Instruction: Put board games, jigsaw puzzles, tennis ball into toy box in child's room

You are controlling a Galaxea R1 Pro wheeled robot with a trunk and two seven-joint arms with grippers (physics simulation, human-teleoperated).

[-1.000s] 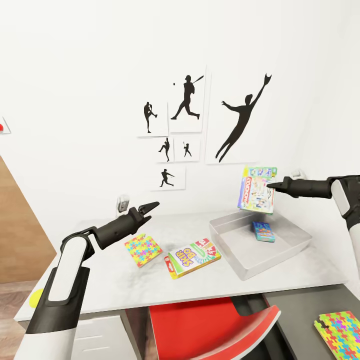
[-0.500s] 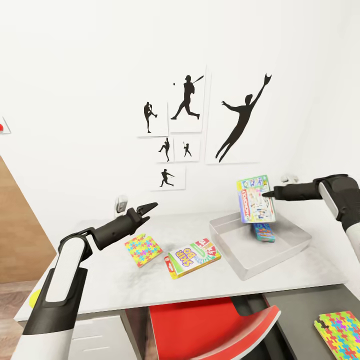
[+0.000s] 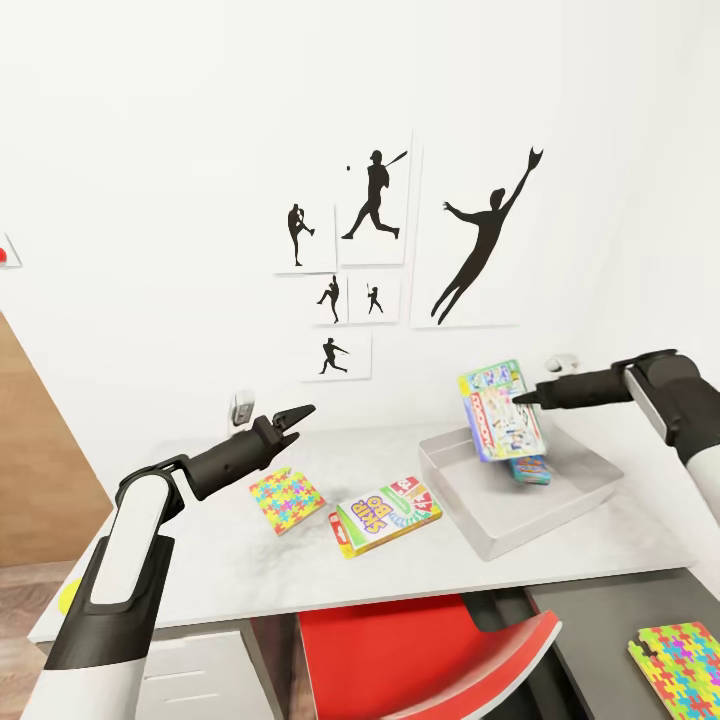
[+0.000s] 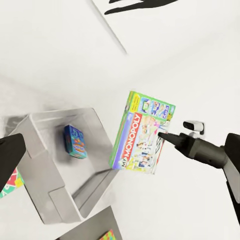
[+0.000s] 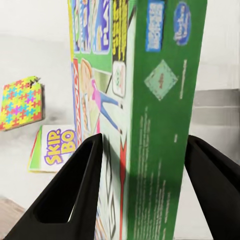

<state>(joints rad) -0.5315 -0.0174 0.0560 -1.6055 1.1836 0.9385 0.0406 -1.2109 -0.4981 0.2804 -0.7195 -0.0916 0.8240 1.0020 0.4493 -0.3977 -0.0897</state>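
Currently left gripper [image 3: 300, 412] hangs idle, jaws parted, over the table [image 3: 200, 540], jigsaw puzzle [image 3: 286, 499] at its 6 o'clock. Right gripper [image 3: 524, 397] clamps the Monopoly box [image 3: 500, 410] on edge above the toy box [image 3: 560, 500], evidently positioned for dropping in.

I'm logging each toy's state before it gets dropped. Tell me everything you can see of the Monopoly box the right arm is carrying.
The green Monopoly board-game box is a flat rectangular carton as it looks, with a red logo band, cartoon artwork on its face and green sides bearing small print. It is held in the air, tilted, above the light-grey toy box, gripped across its thickness by the right gripper, one jaw on each broad face. It looks clear of the small blue box lying inside the bin.
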